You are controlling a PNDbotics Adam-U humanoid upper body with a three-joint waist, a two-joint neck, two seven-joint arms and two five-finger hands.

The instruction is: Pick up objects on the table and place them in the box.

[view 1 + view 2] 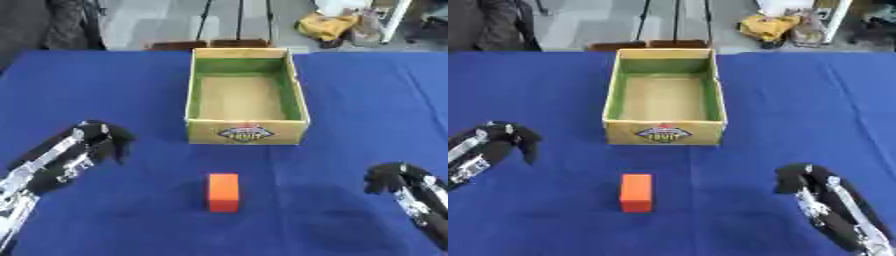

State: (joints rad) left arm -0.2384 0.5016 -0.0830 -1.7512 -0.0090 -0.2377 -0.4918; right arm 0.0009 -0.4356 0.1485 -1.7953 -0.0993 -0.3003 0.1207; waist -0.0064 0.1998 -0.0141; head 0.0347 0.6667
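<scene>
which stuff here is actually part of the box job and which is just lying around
Part of the job:
- orange block, on the blue tablecloth in front of the box
- open box, nothing inside it
- left robot hand and right robot hand, neither holding anything

Just lying about:
- yellow bundle on the floor beyond the table
- dark stand legs behind the box

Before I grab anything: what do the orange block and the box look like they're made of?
The orange block looks like painted wood or solid plastic: flat matte faces, crisp edges, uniform colour; I can't tell which. The box looks like printed cardboard: thin straight walls, tan floor, green inner walls, a label on its front.
</scene>
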